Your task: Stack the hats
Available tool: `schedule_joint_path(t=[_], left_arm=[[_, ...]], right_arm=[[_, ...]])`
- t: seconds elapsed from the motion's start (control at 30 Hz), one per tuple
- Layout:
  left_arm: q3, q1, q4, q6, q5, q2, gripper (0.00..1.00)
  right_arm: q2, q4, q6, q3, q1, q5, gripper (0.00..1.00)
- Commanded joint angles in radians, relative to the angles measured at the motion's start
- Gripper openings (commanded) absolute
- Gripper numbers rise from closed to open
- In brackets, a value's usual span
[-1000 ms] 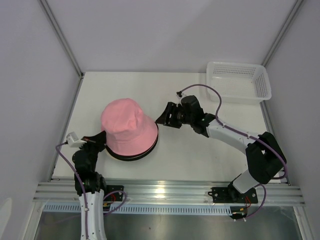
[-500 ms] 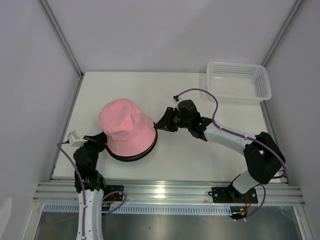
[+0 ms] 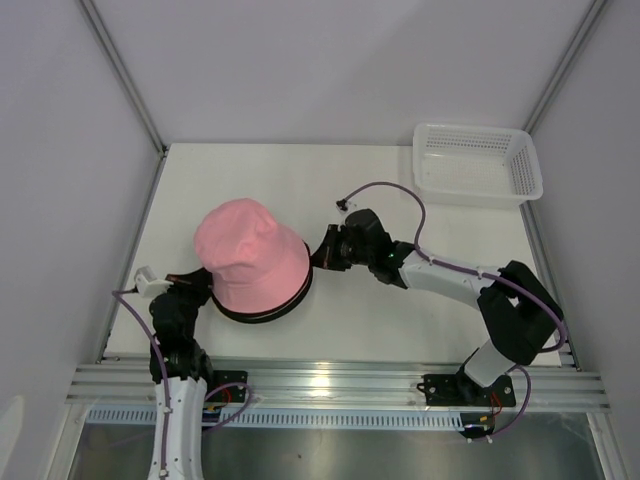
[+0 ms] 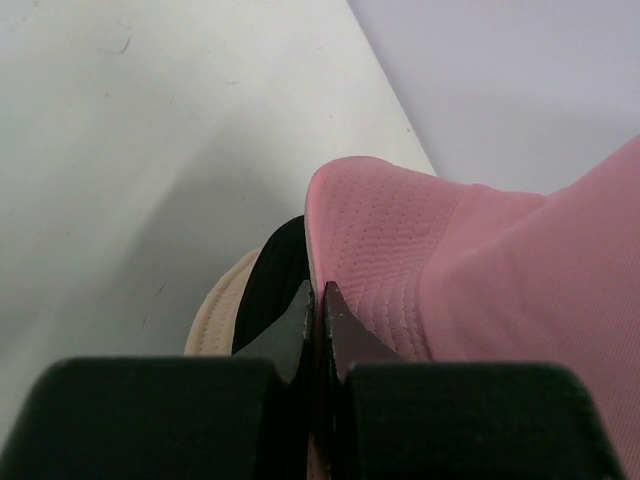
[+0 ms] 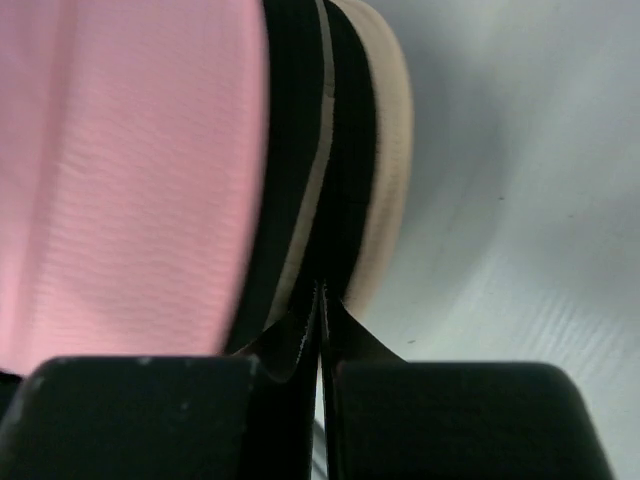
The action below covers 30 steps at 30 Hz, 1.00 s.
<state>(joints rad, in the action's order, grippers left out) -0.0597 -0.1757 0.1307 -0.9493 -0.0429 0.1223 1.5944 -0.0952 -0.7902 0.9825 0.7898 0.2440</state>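
Stack sits at the 9 o'clock side of the table (image 3: pixel 400 330), a bit nearer the front edge. The pink bucket hat (image 3: pixel 250 255) is on top. Under it only brims show: the black hats (image 3: pixel 262 314) as a dark ring, and the tan hat (image 4: pixel 213 322) at the bottom, seen only in the wrist views.

Pink hat orientation: opening down, crown up. In the top view the crown is offset toward 11 o'clock of its brim, so the crown-to-brim axis runs roughly 11 to 5 o'clock. Brim outline is near round, so I can't tell a long axis.

Left gripper (image 4: pixel 318 298): at the stack's 8 o'clock edge, jaws pinched together on the rim of the pink brim. Black and tan brims lie just below the tips.

Right gripper (image 5: pixel 320 298): at the stack's 3 o'clock edge, jaws pressed together with the tips at the black brim layers. Layer order across that view is pink, black, black, tan. Can't tell whether any fabric is actually caught between the fingers.

White lattice basket (image 3: pixel 470 127) at the table's 1 o'clock corner, well apart from the stack.
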Motion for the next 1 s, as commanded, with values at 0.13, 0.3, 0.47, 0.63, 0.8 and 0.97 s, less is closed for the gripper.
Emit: schedule_joint_path(t=[0.13, 0.3, 0.47, 0.63, 0.8, 0.97], left_arm=[[0.096, 0.002, 0.081, -0.074, 0.014, 0.105, 0.01], [0.090, 0.002, 0.138, -0.080, 0.006, 0.096, 0.01], [0.067, 0.002, 0.133, -0.014, -0.032, 0.004, 0.04], [-0.051, 0.001, 0.225, 0.023, -0.028, -0.065, 0.37], [-0.196, 0.002, 0.378, 0.050, 0.086, -0.073, 0.80], [-0.412, 0.002, 0.480, 0.163, 0.211, 0.009, 0.99]], right_arm=[[0.102, -0.047, 0.144, -0.059, 0.042, -0.156, 0.00], [0.133, -0.058, 0.155, -0.050, 0.045, -0.173, 0.00], [0.128, -0.006, 0.167, -0.007, 0.040, -0.206, 0.00], [0.099, 0.083, 0.172, 0.061, -0.021, -0.169, 0.10], [0.030, 0.210, 0.238, 0.142, -0.119, -0.160, 0.51], [-0.063, 0.302, 0.351, 0.249, -0.207, -0.198, 0.99]])
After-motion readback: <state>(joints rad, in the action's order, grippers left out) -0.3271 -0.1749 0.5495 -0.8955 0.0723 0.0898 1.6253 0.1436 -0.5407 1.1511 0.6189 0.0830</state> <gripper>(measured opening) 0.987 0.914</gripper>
